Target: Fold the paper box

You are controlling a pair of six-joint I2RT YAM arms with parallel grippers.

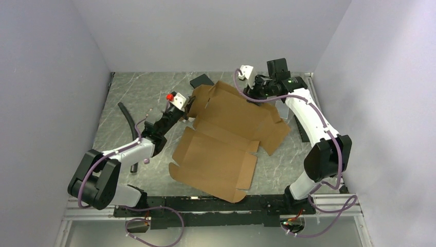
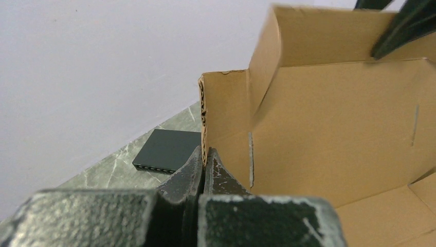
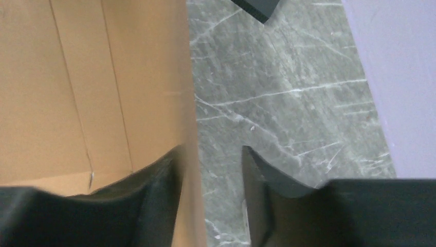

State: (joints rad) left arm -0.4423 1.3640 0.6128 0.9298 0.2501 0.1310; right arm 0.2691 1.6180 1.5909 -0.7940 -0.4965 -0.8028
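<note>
Grey marble surface point(image 1: 128, 98) carries the paper box point(image 1: 226, 139) at centre, part-folded, rear walls raised. Our left hand point(image 2: 204, 167) is pinched tight on its left corner flap. Our right hand point(image 3: 211, 159) straddles the rear wall, spread apart, not clamping.

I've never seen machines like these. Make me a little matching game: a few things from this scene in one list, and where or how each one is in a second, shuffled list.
Things:
1. left gripper
2. right gripper
3. black slab
4. paper box

States:
a. lying flat on the table, near the far wall
b. open, one finger on each side of a cardboard wall
c. brown, partly folded, some flaps raised
d. shut on the edge of a cardboard flap

Pairs: 1-d, 2-b, 3-a, 4-c
</note>
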